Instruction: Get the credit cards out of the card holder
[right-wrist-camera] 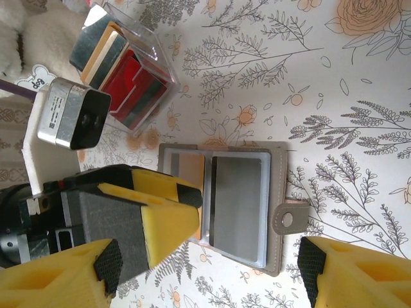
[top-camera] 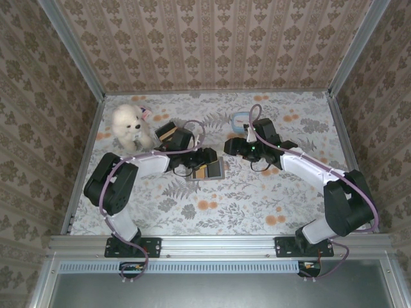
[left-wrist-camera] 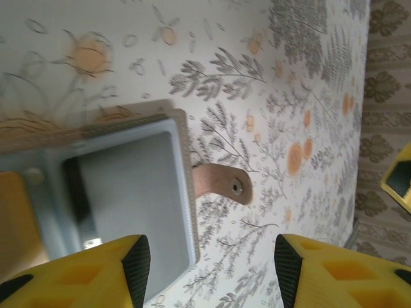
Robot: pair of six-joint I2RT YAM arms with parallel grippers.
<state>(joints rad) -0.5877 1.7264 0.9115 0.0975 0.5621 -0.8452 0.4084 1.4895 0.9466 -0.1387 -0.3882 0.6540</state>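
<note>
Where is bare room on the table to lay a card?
Free: the table strip between the card holder and the near edge, and the far right corner. Crowded: far left, around the plush toy and clear box.

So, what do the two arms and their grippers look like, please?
The left arm and the right arm both have white links and bulky black joints, and a mauve cable loops along each. Their black bases are bolted to a metal rail. The left gripper and the right gripper have yellow fingers with black pads at the tips.
</note>
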